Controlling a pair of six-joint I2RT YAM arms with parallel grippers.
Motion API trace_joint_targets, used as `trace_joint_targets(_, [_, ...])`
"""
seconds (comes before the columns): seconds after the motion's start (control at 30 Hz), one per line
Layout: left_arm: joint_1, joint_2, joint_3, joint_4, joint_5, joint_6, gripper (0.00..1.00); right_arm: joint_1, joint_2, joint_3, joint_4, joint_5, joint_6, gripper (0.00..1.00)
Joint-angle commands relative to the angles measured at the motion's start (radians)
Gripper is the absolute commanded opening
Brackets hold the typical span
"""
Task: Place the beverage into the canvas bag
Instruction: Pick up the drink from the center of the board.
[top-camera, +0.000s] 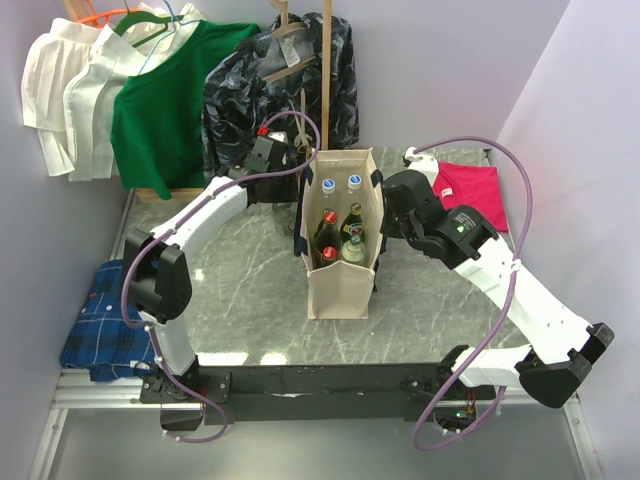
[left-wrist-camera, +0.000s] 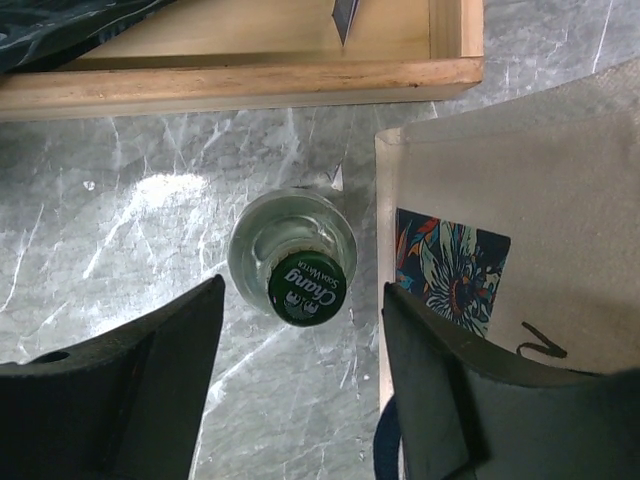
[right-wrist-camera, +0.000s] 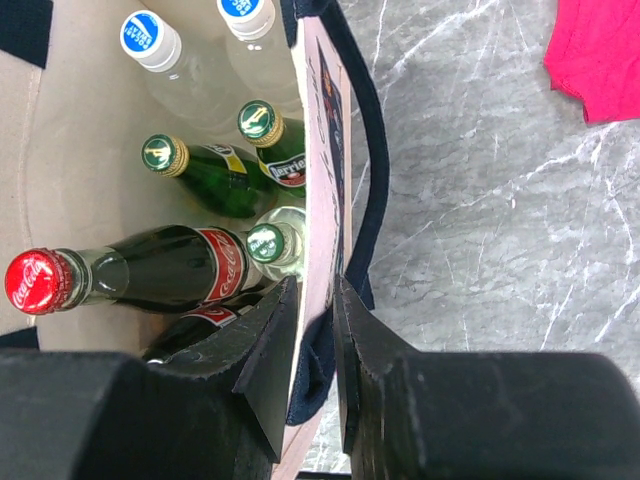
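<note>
Carrying surface: grey marbled tabletop (top-camera: 250, 290); the canvas bag (top-camera: 340, 285) stands upright near its middle, mouth open upward.
Bag details: cream and boxy, with navy handles (right-wrist-camera: 372, 150) and a flower print on its outer wall; it is taller than what stands inside it.
Right arm: the right end effector (right-wrist-camera: 315, 350) has its fingers together, clamped on the rim of the bag's right wall, one finger inside the bag and one outside.
Left arm: the left end effector (left-wrist-camera: 303, 300) has its fingers apart, hanging over the tabletop just beside the bag's left wall, with the beverage between them and clear of both.
Pink cloth (right-wrist-camera: 600, 50): lies flat on the tabletop, well to the right of the bag.
Wooden frame (left-wrist-camera: 250, 75): lies on the tabletop beyond the beverage.
Bag contents: bottles (right-wrist-camera: 190, 265) standing packed together, namely two clear ones with blue-and-white caps, two green Perrier ones, a cola with a red cap and a clear one with a green cap; another cola is partly hidden under the right finger.
Beverage (left-wrist-camera: 295, 255): clear glass bottle with a green Chang cap, upright on the tabletop outside the bag, near its left wall but apart from it.
</note>
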Motion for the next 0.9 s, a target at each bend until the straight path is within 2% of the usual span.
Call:
trace_joint_targets(0.0, [0.001,0.014,0.047,0.017,0.010,0.005,0.66,-0.007,-0.025,-0.003,0.030,0.019,0.001,0.29])
trace_joint_targets(0.4, [0.001,0.024,0.046,0.016,0.005,0.008,0.53,-0.012,-0.032,-0.012,0.028,0.017,0.000,0.29])
trace_joint_targets(0.87, [0.001,0.047,0.070,0.013,-0.006,0.011,0.47,-0.013,-0.039,-0.022,0.028,0.019,0.000,0.29])
